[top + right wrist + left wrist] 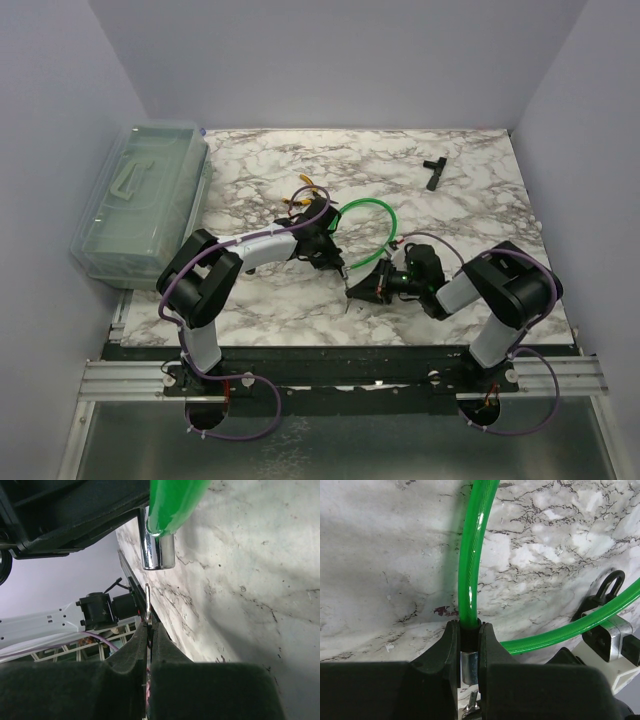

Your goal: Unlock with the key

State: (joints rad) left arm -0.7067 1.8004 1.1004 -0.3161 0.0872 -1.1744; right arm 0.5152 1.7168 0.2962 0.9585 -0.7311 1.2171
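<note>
A green cable lock [375, 206] loops across the marble table. My left gripper [338, 262] is shut on the lock's end, on its black collar and silver cylinder [468, 666], with the green cable [470, 555] rising out of the fingers. My right gripper [352, 291] is shut on the thin silvery key [147, 602], whose blade sticks out of the fingertips. In the right wrist view the key's tip is close under the silver cylinder [157, 550], with a small gap between them. The key's tip also shows below the cylinder in the left wrist view [472, 703].
A clear plastic box [140, 200] stands at the left edge of the table. Yellow-handled pliers [305, 192] lie behind the left arm. A small black T-shaped piece [433, 170] lies at the back right. Part of the right arm [607, 635] is close beside the left gripper.
</note>
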